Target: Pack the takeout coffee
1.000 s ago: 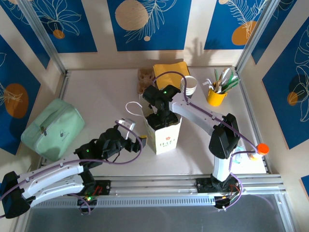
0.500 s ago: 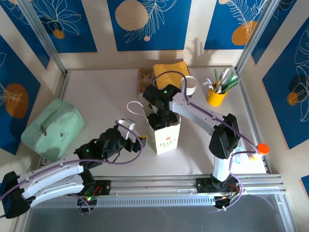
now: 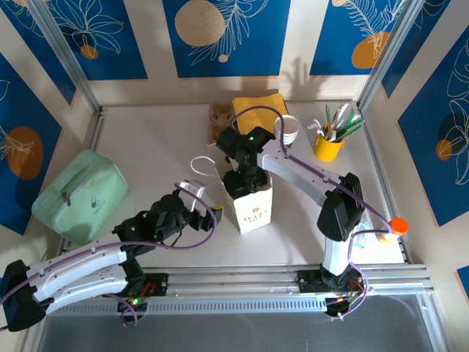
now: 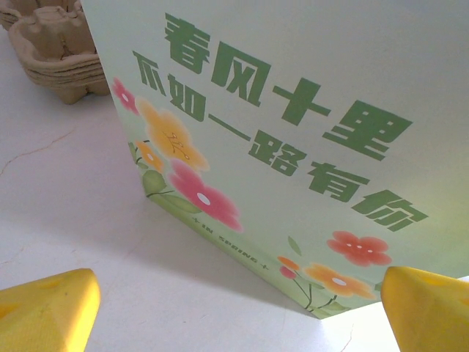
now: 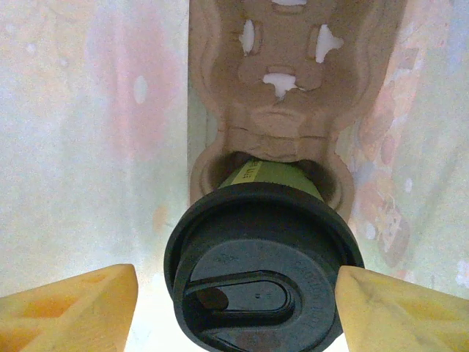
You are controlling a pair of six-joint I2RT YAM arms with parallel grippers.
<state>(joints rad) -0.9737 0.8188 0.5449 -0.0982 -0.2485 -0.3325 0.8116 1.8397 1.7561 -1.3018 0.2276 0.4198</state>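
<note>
A pale green paper bag (image 4: 293, 147) stood on the white table (image 4: 66, 220), printed in large green Chinese characters reading 春风十里 over 不如一路有你, with pink and orange flowers below and a thin line of tiny print that may include "SPRING". Inside the bag, the takeout coffee (image 5: 264, 271) sat in a socket of a brown pulp carrier (image 5: 286, 81): a green-sided cup with a round black lid and oval sip recess; a small label on its side was too small to read. The right end effector (image 5: 234, 297), reaching into the bag, was parted, its yellow fingers (image 5: 69, 312) either side of the lid, gripping nothing. The left end effector (image 4: 234, 308), just beside the bag, was spread wide and empty
</note>
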